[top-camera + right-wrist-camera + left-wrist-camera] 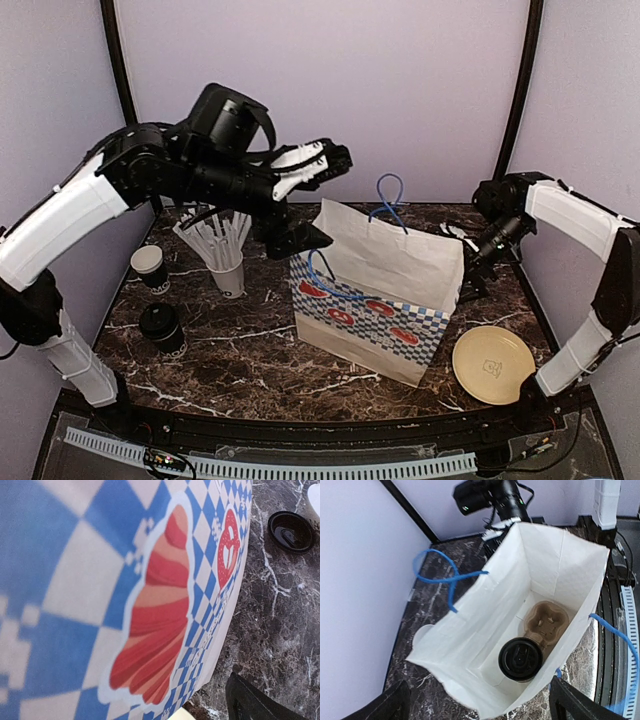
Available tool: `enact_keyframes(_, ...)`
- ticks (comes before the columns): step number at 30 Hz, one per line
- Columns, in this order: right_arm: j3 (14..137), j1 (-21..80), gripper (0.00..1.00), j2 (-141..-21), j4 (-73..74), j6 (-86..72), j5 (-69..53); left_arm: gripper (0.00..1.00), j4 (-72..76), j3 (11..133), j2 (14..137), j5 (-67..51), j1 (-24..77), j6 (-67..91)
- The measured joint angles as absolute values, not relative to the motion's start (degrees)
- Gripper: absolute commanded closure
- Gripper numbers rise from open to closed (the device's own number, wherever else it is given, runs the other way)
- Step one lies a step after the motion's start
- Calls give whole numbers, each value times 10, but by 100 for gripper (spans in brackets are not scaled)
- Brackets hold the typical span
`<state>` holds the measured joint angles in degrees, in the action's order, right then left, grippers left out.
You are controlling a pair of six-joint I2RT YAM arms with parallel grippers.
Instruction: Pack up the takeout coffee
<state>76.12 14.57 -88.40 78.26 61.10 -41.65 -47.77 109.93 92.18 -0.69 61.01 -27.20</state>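
The left gripper [333,198] hangs open above the blue-checked white paper bag [375,300]; a lidded black paper cup [162,326] stands well apart.

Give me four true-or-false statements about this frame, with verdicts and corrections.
1. A lidded cup sits in the carrier inside the bag. True.
2. The left tool grips a cup. False: it is open and empty, above the bag.
3. The bag lies on its side. False: it stands upright, mouth open.
4. Two more black cups stand on the table left of the bag. True: a capped cup and an uncapped cup.
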Motion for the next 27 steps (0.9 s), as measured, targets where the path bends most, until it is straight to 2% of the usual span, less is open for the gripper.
enact_keyframes(6,758,146,1,-837,716,528,-377,2,-487,1096,808,103,610,-173)
enact_keyframes(10,727,146,1,-797,629,462,-326,2,-555,1073,778,192,603,-64)
enact_keyframes(13,722,146,2,-814,587,432,-293,2,-623,1033,774,220,594,25)
enact_keyframes(19,734,140,1,-871,524,390,-273,2,-732,959,759,227,574,186)
enact_keyframes(27,734,138,1,-839,504,378,-262,1,-785,759,718,167,461,311)
